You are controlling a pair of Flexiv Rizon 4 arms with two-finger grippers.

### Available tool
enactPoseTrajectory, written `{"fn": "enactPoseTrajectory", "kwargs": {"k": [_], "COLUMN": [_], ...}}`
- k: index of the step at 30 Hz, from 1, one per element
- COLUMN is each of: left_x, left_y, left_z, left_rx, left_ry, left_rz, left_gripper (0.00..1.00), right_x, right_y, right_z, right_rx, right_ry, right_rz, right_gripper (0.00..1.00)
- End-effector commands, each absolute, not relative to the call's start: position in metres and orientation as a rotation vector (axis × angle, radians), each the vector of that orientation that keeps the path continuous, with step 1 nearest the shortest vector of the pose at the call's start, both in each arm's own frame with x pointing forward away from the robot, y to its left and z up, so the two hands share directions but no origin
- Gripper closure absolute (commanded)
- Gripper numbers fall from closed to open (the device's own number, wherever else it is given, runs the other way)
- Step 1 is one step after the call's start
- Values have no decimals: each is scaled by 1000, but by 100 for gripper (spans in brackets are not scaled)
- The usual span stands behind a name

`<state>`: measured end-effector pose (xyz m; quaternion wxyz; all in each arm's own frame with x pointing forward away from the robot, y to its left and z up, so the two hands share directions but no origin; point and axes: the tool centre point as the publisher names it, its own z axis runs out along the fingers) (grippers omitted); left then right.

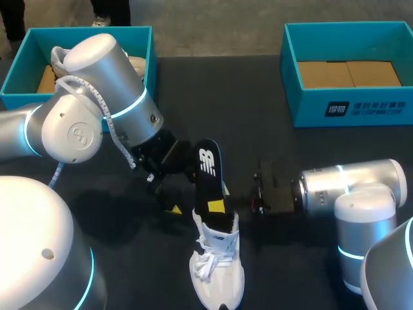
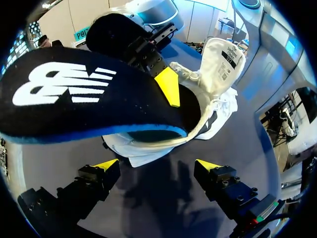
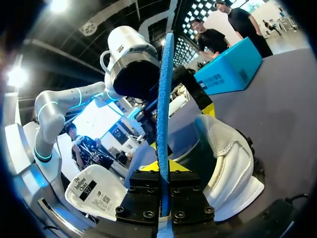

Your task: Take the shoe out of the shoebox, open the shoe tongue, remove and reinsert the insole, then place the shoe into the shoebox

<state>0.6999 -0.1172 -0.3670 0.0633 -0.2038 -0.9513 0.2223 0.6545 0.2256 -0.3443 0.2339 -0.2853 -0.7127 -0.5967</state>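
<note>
right gripper [image 3: 161,171] pinches the black insole [image 1: 207,169] upright over the white shoe [image 1: 218,276]; left gripper [image 2: 157,165] hangs spread beside it.

the shoe lies on the dark table [image 1: 310,148] near its front edge, toe toward the robot, laces loose, tongue pulled forward. the insole stands nearly on end with its lower end at the shoe's mouth; how far in it sits cannot be told. the right gripper's fingers clamp the insole's edge from both sides, just above the shoe's collar. the left gripper is just beside the insole on its left, fingers apart with only table between them, touching neither insole nor shoe. one teal shoebox [image 1: 348,106] sits at the far right of the table, and another [image 1: 151,48] at the far left holds a second white shoe [image 1: 135,64], partly hidden behind the left arm.
</note>
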Motion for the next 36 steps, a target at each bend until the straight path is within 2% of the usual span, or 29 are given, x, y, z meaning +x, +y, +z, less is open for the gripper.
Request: {"fn": "enactPoseTrajectory", "kwargs": {"k": [1,27,29,31,36], "left_x": [699,699,699,699,699], "left_y": [-117,-117,-117,-117,-117], "left_z": [-367,-367,-367,-367,-367], "left_rx": [-616,-616,-616,-616,-616], "left_ry": [-2877,-2877,-2877,-2877,-2877], "left_rz": [669,669,669,669,669], "left_gripper": [0,0,0,0,0], "right_x": [650,642,643,645,649], "right_y": [225,225,226,226,228], "right_z": [-350,-356,-354,-351,-344], "right_rx": [-787,-869,-863,-859,-843], "right_ry": [-1951,-1902,-1906,-1909,-1927], "right_rz": [-1649,-1624,-1629,-1634,-1642], "right_gripper": [100,100,75,65,65]}}
